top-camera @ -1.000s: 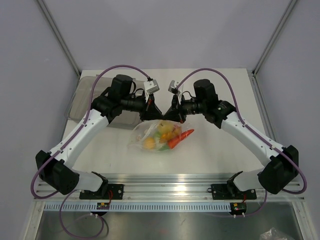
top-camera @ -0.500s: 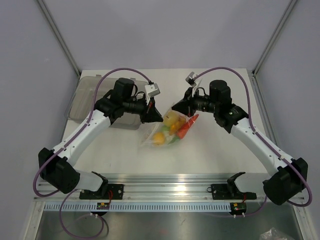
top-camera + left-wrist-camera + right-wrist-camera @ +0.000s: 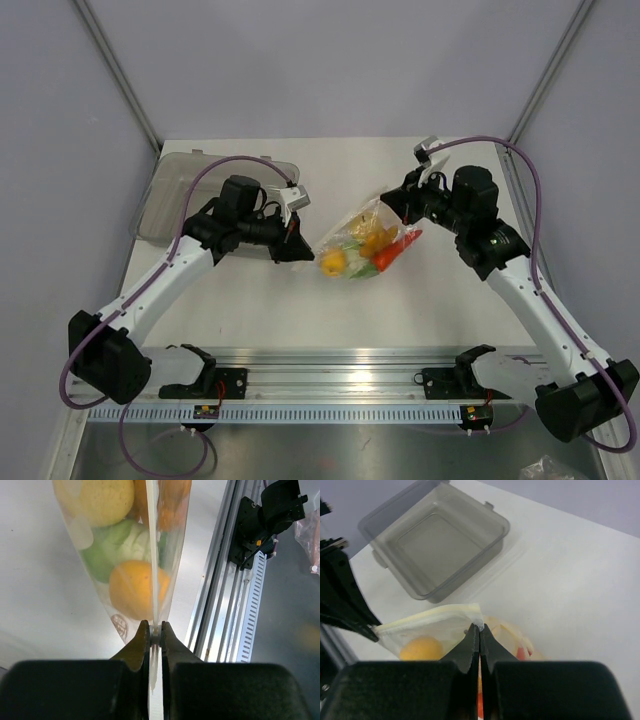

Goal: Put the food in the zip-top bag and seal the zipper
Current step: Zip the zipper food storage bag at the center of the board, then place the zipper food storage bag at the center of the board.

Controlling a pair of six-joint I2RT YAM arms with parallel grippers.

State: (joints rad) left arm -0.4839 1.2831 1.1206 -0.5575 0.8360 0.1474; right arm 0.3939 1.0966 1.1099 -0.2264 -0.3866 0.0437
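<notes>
The zip-top bag (image 3: 362,242) is stretched between my two grippers above the table's middle. The food is inside it: yellow rounds (image 3: 333,263), green fruit, an orange carrot (image 3: 398,250). My left gripper (image 3: 302,253) is shut on the bag's left corner, jaws pinching the pale zipper strip (image 3: 153,555); yellow and green pieces (image 3: 117,545) show through the plastic. My right gripper (image 3: 390,200) is shut on the bag's other corner (image 3: 479,622), where the pale zipper (image 3: 427,617) runs left toward the left gripper's fingers (image 3: 350,615).
A grey translucent bin (image 3: 185,190) stands at the table's back left, also in the right wrist view (image 3: 437,540). The aluminium rail (image 3: 330,365) runs along the near edge, seen in the left wrist view (image 3: 220,595).
The right gripper has moved away from the left one and to the right with the bag. The right gripper has swung back and right, pulling the bag's mouth edge taut between them.
</notes>
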